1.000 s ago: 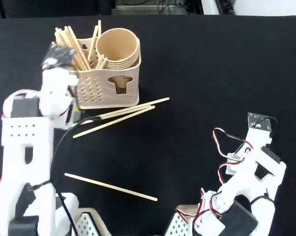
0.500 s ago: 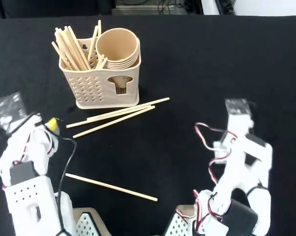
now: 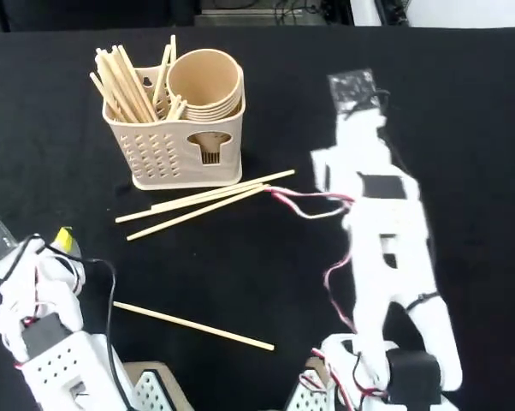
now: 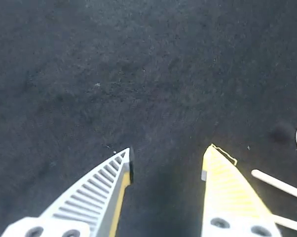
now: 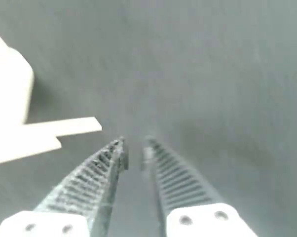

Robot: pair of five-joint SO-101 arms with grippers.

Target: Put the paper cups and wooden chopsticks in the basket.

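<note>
The cream basket (image 3: 174,152) stands at the back left with stacked paper cups (image 3: 205,83) and a bundle of wooden chopsticks (image 3: 125,81) in it. Three chopsticks (image 3: 204,201) lie on the black cloth just in front of it, and one more chopstick (image 3: 193,325) lies nearer the front. My right gripper (image 3: 321,175) (image 5: 133,150) hangs beside the far ends of the three, its fingers closed with nothing between them. The chopstick ends (image 5: 64,129) sit close by. My left gripper (image 3: 56,247) (image 4: 168,155) is open over bare cloth at the front left.
A corner of the basket (image 5: 8,91) lies beyond the chopstick ends in the right wrist view. Two chopstick ends (image 4: 279,185) lie close beside the left gripper's yellow finger (image 4: 222,182). Both arm bases stand at the front edge.
The left arm has drawn back from the basket to the front left. The right arm has swung from the front right out to the ends of the three chopsticks.
</note>
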